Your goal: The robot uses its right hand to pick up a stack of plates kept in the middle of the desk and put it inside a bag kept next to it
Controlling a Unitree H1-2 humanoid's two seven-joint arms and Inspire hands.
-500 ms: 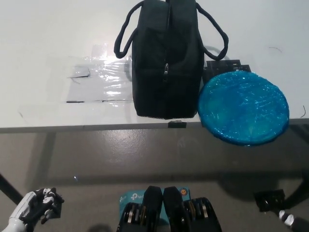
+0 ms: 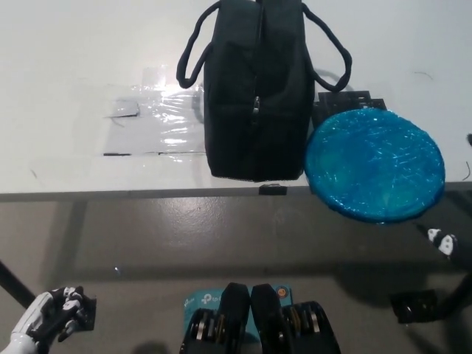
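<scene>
- While parked low at the lower left, well below the counter (image 2: 74, 66) edge: white left hand (image 2: 46, 322), fingers curled closed, holding nothing.
- Barely in view at the right edge, just below the counter: black right hand (image 2: 448, 243); open or closed, cannot tell.
- Wrapped in blue film, overhanging the near counter edge: stack of plates (image 2: 375, 164), touching the bag's right side.
- Standing upright on the counter: black bag (image 2: 256, 96), handles flopped out to both sides.

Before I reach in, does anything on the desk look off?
Yes. The blue plate stack sits beside the black bag but hangs well past the desk's front edge, so a nudge might tip it off.
</scene>
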